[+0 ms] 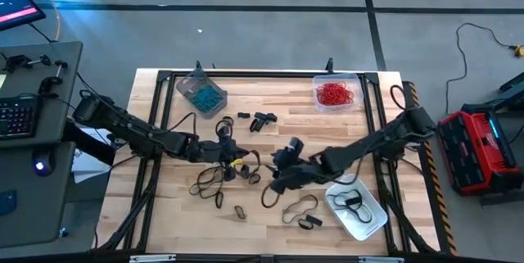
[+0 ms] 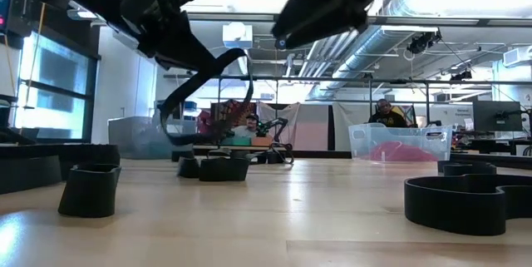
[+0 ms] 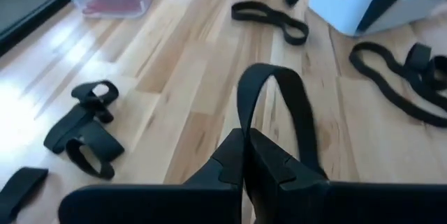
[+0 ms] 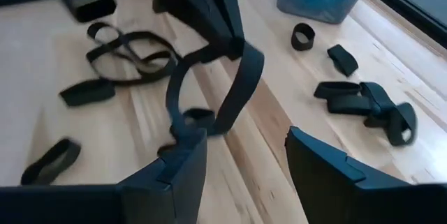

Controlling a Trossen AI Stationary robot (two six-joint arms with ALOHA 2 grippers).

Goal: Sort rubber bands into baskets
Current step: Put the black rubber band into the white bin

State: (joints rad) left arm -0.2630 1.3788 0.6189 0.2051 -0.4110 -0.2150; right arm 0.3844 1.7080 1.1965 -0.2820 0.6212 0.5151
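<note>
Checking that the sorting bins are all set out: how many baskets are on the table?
3: the blue-filled basket at the far left, the red-filled basket at the far right, and the white basket at the near right.

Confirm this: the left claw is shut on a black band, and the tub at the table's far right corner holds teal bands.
Wrong on colour. The high view shows the far right tub holding red bands. The left claw is indeed shut on a black band.

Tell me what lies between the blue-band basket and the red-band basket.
A small black band and a clump of black bands, seen in the high view, between the blue-band basket and the red-band basket.
</note>
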